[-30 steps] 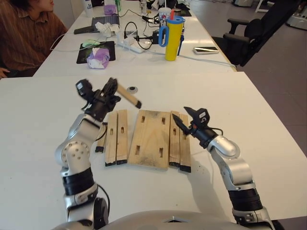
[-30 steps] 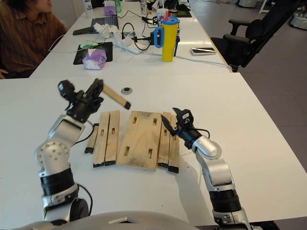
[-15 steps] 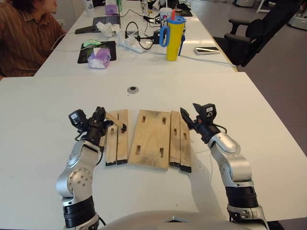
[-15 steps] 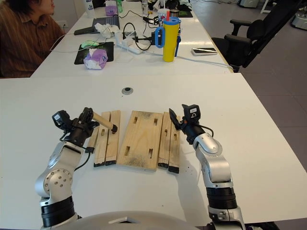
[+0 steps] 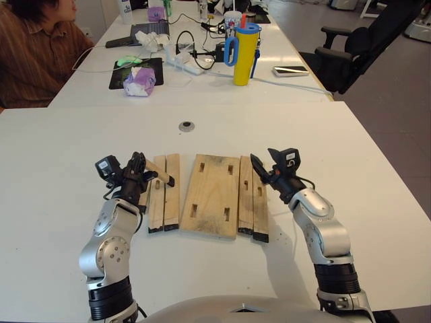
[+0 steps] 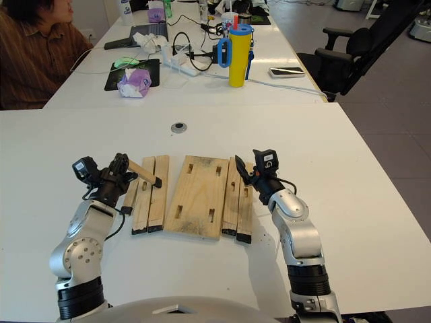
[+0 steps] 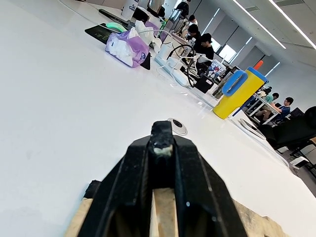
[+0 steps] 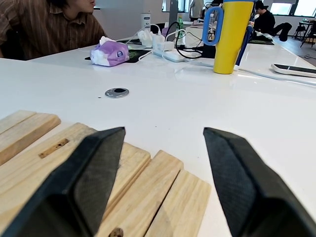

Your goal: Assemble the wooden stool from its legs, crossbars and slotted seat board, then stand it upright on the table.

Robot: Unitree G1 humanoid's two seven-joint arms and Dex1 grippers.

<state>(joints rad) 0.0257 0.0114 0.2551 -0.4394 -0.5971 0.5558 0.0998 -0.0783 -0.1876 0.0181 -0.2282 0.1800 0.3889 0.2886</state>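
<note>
Wooden crossbar (image 5: 160, 174) clenched in left hand (image 5: 141, 171); right hand (image 5: 263, 161) released, fingers apart, above legs (image 5: 252, 202).

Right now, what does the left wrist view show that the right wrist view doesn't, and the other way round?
In the left wrist view, not the right: the left gripper shut on a wooden bar. In the right wrist view, not the left: the right gripper, jaws open above the wooden boards, and a phone lying flat. Both share the white table, the boards under the gripper, the round grommet, the purple tissue pack and the yellow tumbler with a blue handle.
</note>
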